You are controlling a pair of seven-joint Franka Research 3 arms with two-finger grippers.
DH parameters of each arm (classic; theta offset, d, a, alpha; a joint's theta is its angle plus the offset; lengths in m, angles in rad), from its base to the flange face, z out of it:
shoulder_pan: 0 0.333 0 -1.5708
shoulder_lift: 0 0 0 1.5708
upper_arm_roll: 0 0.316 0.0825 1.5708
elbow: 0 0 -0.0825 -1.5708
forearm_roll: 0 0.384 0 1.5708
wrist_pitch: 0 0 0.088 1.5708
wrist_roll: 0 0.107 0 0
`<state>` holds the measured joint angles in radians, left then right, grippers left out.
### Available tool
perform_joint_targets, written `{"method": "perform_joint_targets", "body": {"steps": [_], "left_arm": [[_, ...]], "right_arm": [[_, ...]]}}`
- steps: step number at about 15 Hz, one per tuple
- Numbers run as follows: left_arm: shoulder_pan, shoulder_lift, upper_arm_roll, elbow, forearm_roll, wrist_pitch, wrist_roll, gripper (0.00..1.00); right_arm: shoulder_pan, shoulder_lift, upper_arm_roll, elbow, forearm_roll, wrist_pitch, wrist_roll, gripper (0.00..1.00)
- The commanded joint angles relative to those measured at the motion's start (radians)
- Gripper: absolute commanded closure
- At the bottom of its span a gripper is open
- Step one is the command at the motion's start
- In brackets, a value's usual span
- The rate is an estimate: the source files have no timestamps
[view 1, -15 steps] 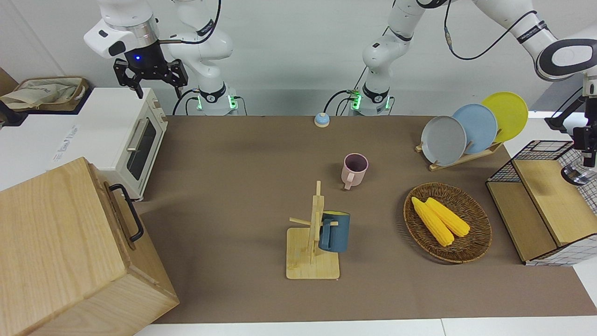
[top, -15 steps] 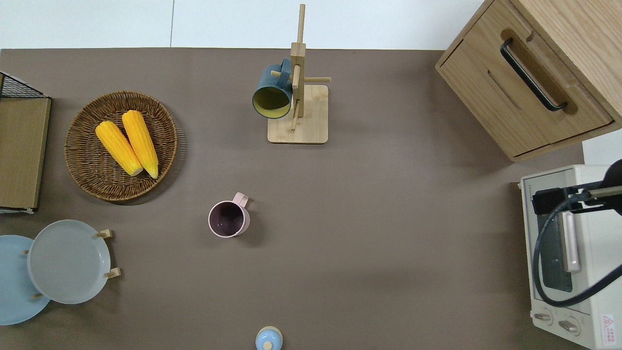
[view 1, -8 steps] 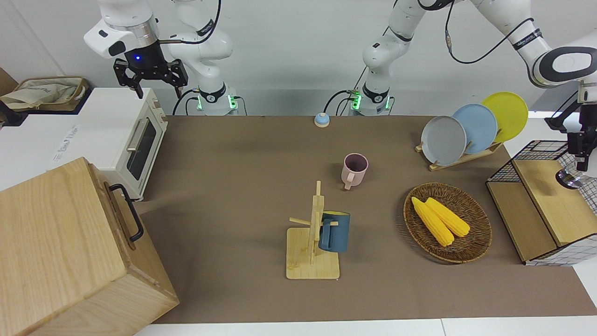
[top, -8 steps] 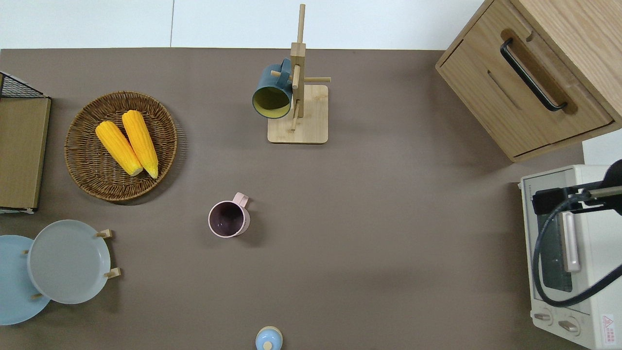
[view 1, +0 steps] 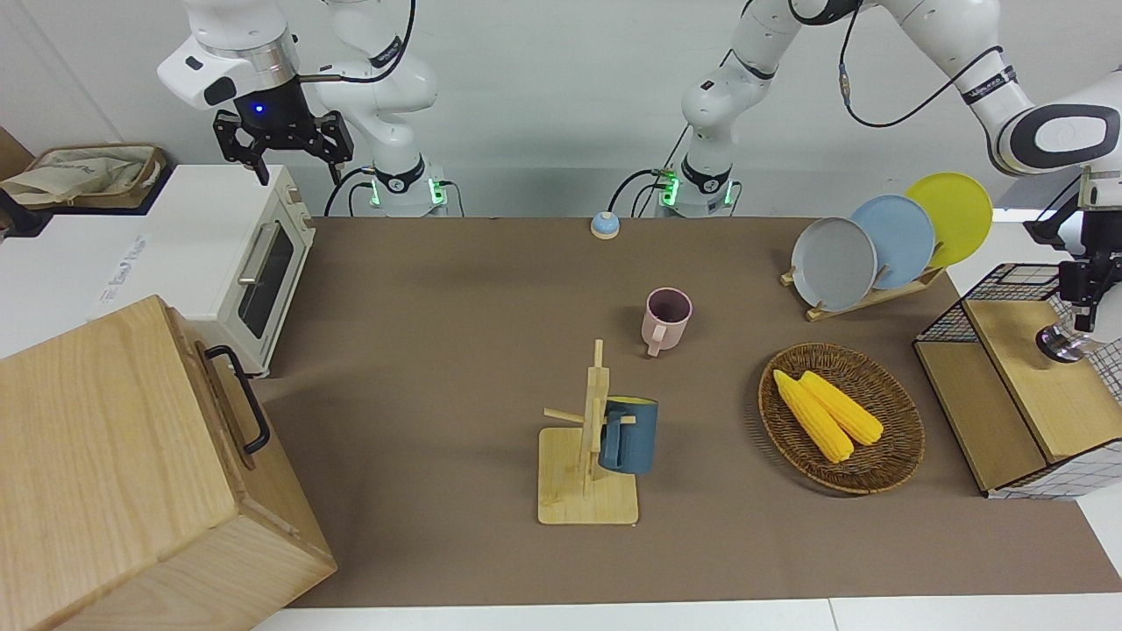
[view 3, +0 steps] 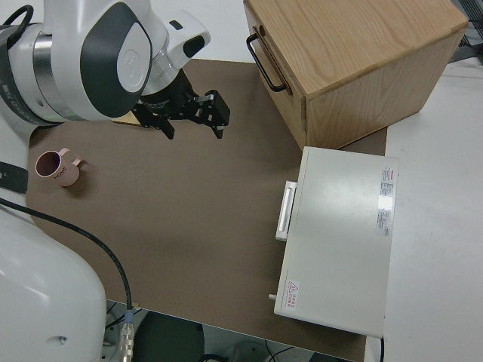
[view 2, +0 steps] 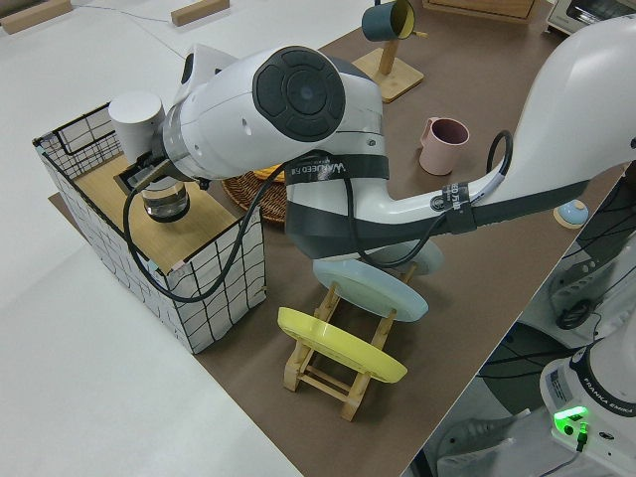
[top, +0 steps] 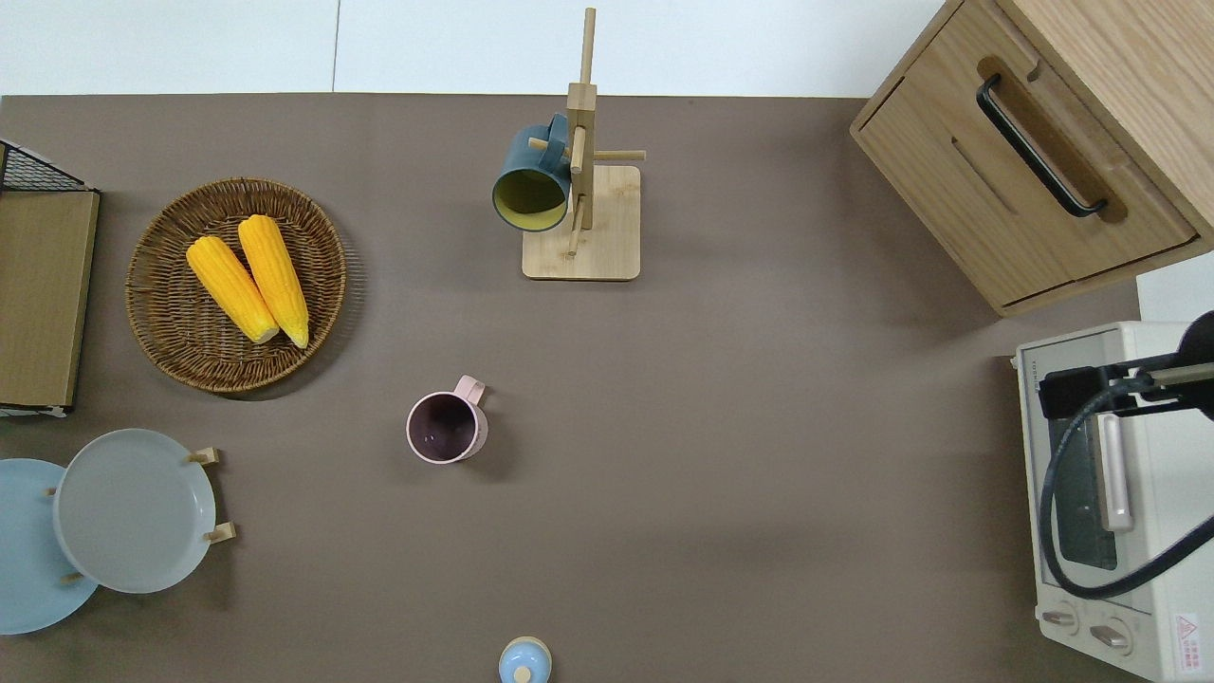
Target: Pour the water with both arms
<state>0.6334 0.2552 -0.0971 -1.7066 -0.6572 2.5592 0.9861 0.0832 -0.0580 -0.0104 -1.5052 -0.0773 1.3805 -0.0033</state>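
White and glossy, both arms carry black cables. We read "FRANKA EMIKA" on the base seen in the left side view, and a lettered black band wraps the left arm [view 2: 328, 169], though we cannot make out its words.

The white toaster oven [view 1: 210, 254] at the right arm's end of the table has a label on its top that we cannot read and a red warning triangle [top: 1186, 628] by its knobs.

The left gripper [view 1: 1087, 294] [view 2: 144, 179] hangs over the black wire basket with a wooden shelf [view 1: 1008, 386] at the left arm's end of the table. A small white container with a shiny, clear lower end is between its jaws above the shelf. The gripper has hold of it.

The right arm is parked. The right gripper [view 1: 298, 173] [view 3: 195, 130] shows a blue light, with its jaws spread wide and nothing between them.

- The round woven wicker basket [view 1: 894, 456] holds two yellow corn cobs [view 1: 828, 414] side by side.
- The pink mug [view 1: 666, 320] stands upright near mid-table, its inside dark.
- Farther from the robots, the dark blue mug [view 1: 629, 436] hangs on a peg of the wooden mug tree [view 1: 585, 464].
- A wooden plate rack [view 1: 868, 298] holds grey, blue and yellow plates on edge.
- A large wooden cabinet with a black handle [view 1: 131, 464] stands beside the oven.
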Motion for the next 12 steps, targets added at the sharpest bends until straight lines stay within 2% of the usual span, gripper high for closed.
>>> {"method": "perform_joint_targets", "body": {"steps": [1,8,12], "left_arm": [[0.009,0.010,-0.009,0.004,-0.035,0.027,0.054,1.00],[0.012,0.024,-0.007,-0.010,-0.045,0.027,0.078,0.99],[0.032,0.038,-0.007,-0.021,-0.129,0.027,0.176,0.95]], "right_arm": [[-0.002,-0.016,0.000,-0.017,-0.004,0.008,-0.021,0.009],[-0.002,-0.016,-0.002,-0.017,-0.004,0.008,-0.021,0.009],[-0.002,-0.016,0.000,-0.017,-0.004,0.008,-0.021,0.009]]}}
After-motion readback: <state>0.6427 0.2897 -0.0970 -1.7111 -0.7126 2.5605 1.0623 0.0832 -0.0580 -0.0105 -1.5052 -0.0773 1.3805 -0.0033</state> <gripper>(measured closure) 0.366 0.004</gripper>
